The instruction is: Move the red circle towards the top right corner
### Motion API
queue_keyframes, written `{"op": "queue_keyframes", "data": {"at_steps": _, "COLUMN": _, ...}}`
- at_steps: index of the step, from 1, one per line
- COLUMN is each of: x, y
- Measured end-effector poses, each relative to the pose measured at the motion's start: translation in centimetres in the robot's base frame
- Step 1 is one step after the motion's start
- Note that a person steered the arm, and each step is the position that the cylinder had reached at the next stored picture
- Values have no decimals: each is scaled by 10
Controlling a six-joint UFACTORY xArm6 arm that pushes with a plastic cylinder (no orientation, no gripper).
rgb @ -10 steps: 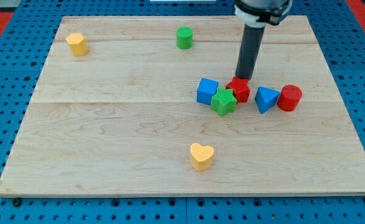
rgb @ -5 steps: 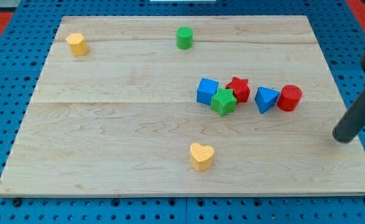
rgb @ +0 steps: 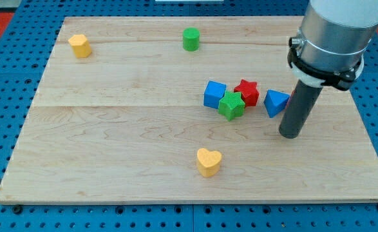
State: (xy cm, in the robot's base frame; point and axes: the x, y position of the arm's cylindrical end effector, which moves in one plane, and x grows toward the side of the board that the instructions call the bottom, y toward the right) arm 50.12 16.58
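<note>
**Q:** While the rod stands on the wooden board (rgb: 111, 129), where does my tip (rgb: 290, 135) sit?

**A:** At about five o'clock from the blue triangle (rgb: 275, 102), near it. It is a plain rod end, nothing clasped.

**Q:** And the red circle?

**A:** Hidden behind the rod; only a red sliver (rgb: 291, 98) shows at three o'clock of the triangle.

**Q:** Other blocks?

**A:** Red star (rgb: 246, 92), green star (rgb: 231, 106) and blue cube (rgb: 214, 94) cluster together; yellow heart (rgb: 208, 162) at six o'clock; green cylinder (rgb: 190, 39) and yellow hexagon (rgb: 80, 46) lie far off.
</note>
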Motion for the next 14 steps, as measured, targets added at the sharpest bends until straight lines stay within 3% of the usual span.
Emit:
{"op": "queue_keyframes", "data": {"at_steps": 2, "x": -44, "y": 23}}
{"op": "queue_keyframes", "data": {"at_steps": 6, "x": -176, "y": 23}}
{"op": "queue_keyframes", "data": {"at_steps": 7, "x": -182, "y": 22}}
{"op": "queue_keyframes", "data": {"at_steps": 9, "x": -110, "y": -5}}
{"op": "queue_keyframes", "data": {"at_steps": 10, "x": -97, "y": 1}}
{"op": "queue_keyframes", "data": {"at_steps": 12, "x": -100, "y": 63}}
{"op": "queue_keyframes", "data": {"at_steps": 14, "x": -117, "y": 64}}
